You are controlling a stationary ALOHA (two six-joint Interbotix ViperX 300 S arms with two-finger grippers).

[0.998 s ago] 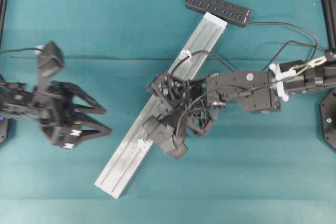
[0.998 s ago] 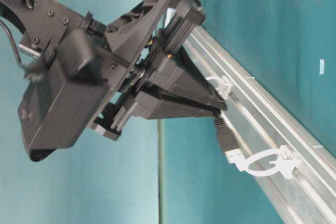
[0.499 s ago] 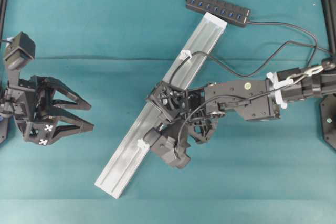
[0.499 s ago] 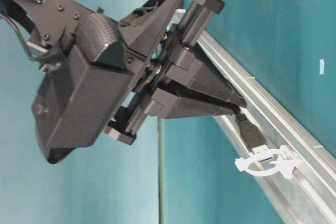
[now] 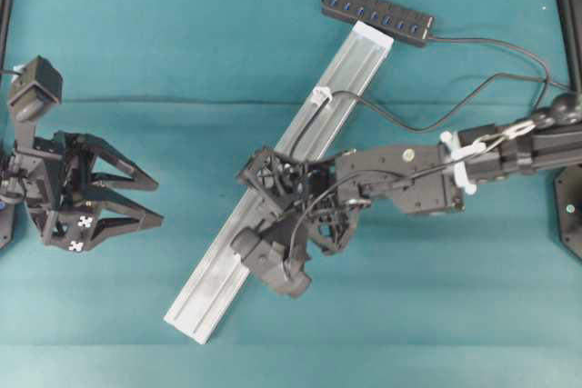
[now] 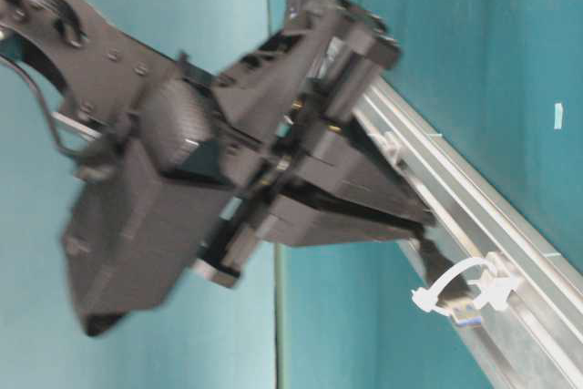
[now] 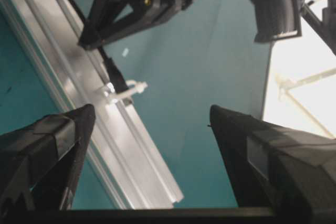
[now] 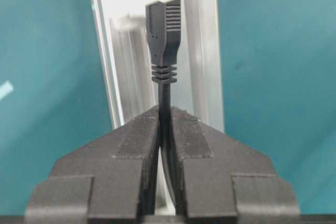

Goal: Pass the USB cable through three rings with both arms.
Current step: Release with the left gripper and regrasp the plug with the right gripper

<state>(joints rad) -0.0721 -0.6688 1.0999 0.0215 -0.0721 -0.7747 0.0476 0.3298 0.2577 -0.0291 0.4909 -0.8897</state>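
Observation:
My right gripper (image 8: 165,111) is shut on the black USB cable (image 8: 165,85) just behind its plug (image 8: 165,24). It hovers over the silver rail (image 5: 218,270). In the table-level view the plug (image 6: 455,302) sits inside a translucent-white ring (image 6: 446,278), its metal tip poking out beyond, below the gripper (image 6: 424,225). The left wrist view shows the same ring (image 7: 123,90) around the plug. The cable (image 5: 382,115) also runs through the upper ring (image 5: 320,94). The other rings are hidden under the arm in the overhead view. My left gripper (image 5: 156,203) is open and empty, left of the rail.
A black multi-port hub (image 5: 377,15) lies at the rail's far end, and the cable loops from it across the right side of the teal table. The left fingers (image 7: 63,135) frame the rail's near end (image 7: 157,182).
My right gripper slid down-left along the rail, carrying the plug into and through the ring. My left arm pulled back left and turned, then stayed still.

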